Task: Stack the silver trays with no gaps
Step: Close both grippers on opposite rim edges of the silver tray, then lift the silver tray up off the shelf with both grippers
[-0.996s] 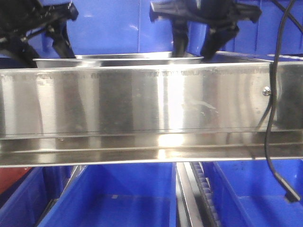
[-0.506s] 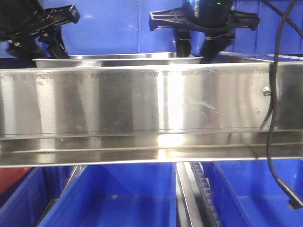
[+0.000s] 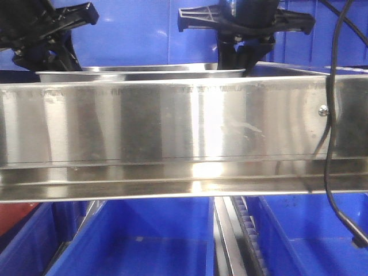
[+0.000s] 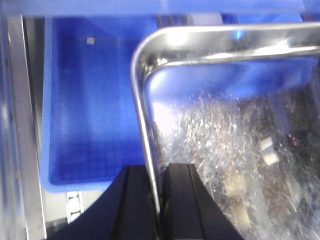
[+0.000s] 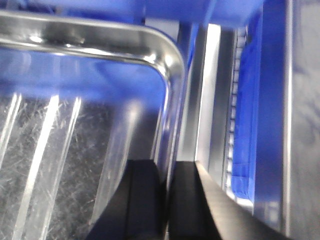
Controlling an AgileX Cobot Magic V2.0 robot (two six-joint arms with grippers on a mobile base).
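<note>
Two grippers hold one silver tray (image 3: 144, 70) just beyond the steel rail (image 3: 172, 126): at left, the left gripper (image 4: 156, 172) pinches its left rim, a blue bin (image 4: 90, 100) beside; at right, the right gripper (image 5: 167, 167) pinches its right rim.

I see the shallow silver stainless-steel tray (image 4: 225, 145) with a mirror-like base, full of fine white scuffs and blue reflections. The rectangular blue plastic bin (image 4: 90, 100) has a faint grid pattern on its floor. The long polished steel rail (image 3: 172, 121) shows vertical bands, bright and grey. The left gripper (image 4: 157, 200) and the right gripper (image 5: 167, 200) are black.
</note>
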